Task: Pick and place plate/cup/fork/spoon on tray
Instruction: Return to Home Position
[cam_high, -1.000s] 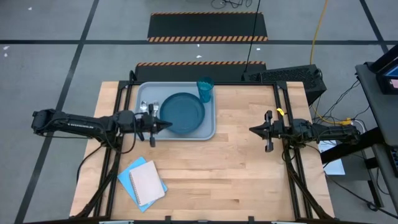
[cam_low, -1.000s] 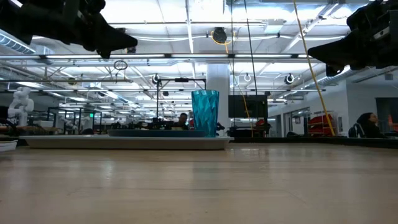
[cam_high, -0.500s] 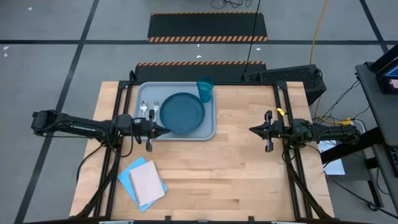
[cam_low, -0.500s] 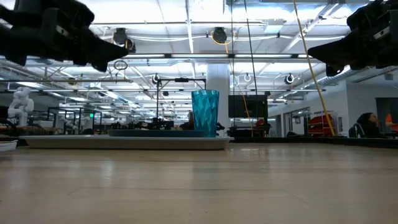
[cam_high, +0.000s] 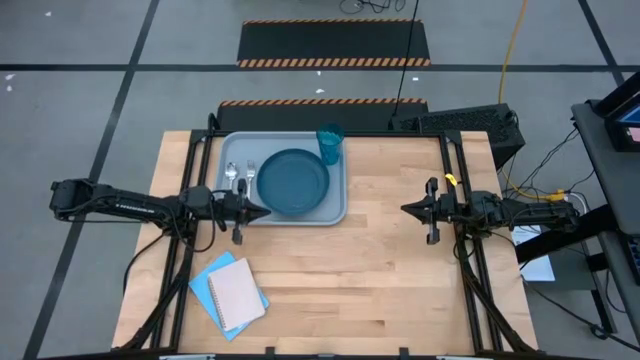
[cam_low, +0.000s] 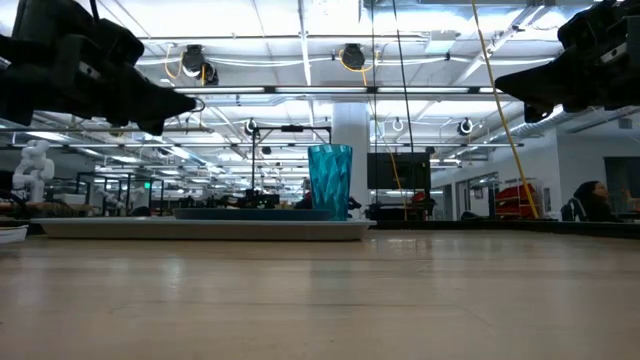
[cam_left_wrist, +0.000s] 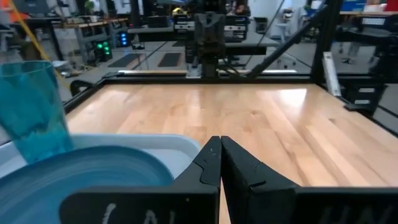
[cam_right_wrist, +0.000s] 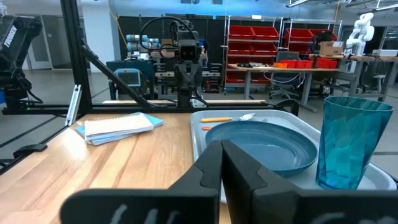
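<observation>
The grey-blue tray (cam_high: 338, 205) lies at the table's far left. On it lie the dark teal plate (cam_high: 293, 181), the teal cup (cam_high: 330, 143) upright at its far right corner, and the spoon (cam_high: 231, 172) and fork (cam_high: 250, 172) side by side left of the plate. My left gripper (cam_high: 262, 211) is shut and empty above the tray's near left edge; its wrist view (cam_left_wrist: 219, 140) shows the closed tips. My right gripper (cam_high: 405, 209) is shut and empty above the bare table, right of the tray; its wrist view (cam_right_wrist: 221, 144) faces the tray.
A blue-and-white notebook (cam_high: 232, 292) lies near the table's front left corner. Bare wood lies between the tray and my right gripper. Black frame rails run along the table's left and right sides.
My left gripper has drawn back from over the tray toward the table's left edge and a little toward the near edge, sinking slightly, still shut. The things on the tray have stayed where they were.
</observation>
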